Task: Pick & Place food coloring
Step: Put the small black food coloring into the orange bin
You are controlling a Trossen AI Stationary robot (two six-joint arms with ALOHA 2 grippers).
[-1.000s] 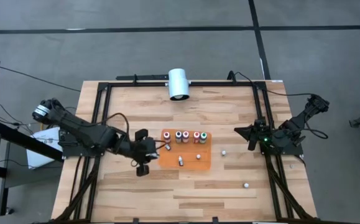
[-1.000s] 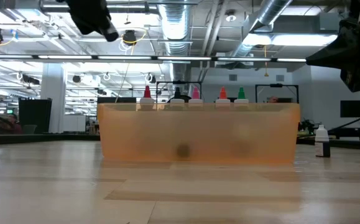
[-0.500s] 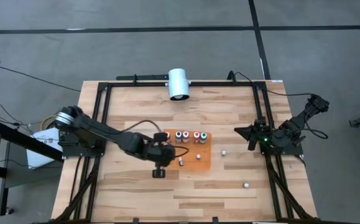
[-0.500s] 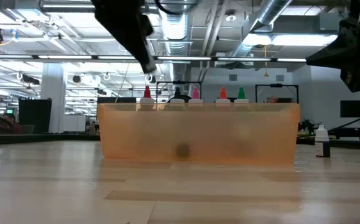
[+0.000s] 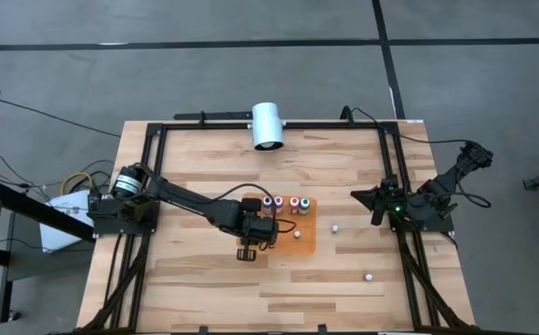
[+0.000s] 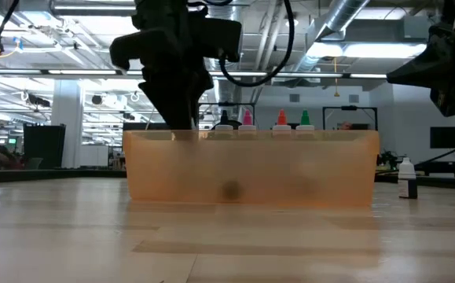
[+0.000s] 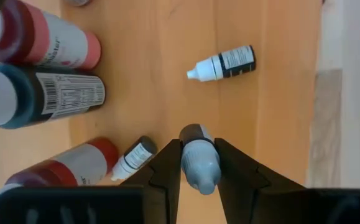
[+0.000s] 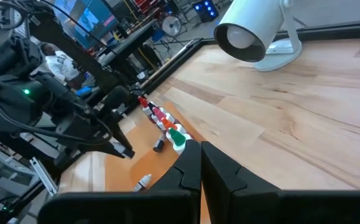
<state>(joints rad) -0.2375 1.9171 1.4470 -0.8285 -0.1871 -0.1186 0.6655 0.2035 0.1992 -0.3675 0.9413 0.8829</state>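
While over mat [image 5: 292,240], left gripper [image 7: 198,163] clasps 1 bottle [image 7: 199,163].

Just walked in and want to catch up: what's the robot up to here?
The left gripper is over the orange mat, holding a small bottle between its fingers. A row of food coloring bottles stands upright on the mat, and another small bottle lies on its side there. The right arm waits at the table's right edge, its gripper shut.

The food coloring bottles [image 5: 281,202] stand along the mat's [image 5: 306,244] far edge, left gripper [image 5: 262,230] over its left part.
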